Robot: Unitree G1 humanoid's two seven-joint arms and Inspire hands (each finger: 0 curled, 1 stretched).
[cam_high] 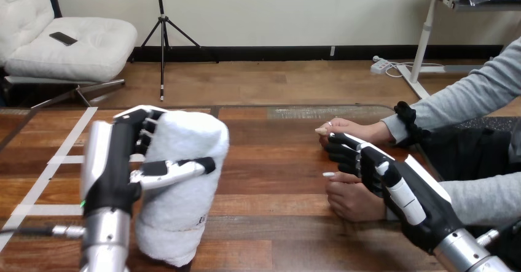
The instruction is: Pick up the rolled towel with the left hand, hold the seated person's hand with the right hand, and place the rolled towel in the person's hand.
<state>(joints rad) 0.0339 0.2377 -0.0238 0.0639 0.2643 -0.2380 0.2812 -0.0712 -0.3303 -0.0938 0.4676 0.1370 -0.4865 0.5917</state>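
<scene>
Head view: at eight o'clock the left hand [113, 180] is gripping the rolled towel [187, 140] upright, fingers and thumb curled round it for handover, while at four o'clock the right hand [418, 207] is reaching over the person's hand [353, 201], whether clasping it I cannot tell.

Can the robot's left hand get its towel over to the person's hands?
Probably yes. The left hand grips the white rolled towel, and only bare wooden table lies between it and the person's hands. The right hand lies right by them, which may crowd the spot.
</scene>
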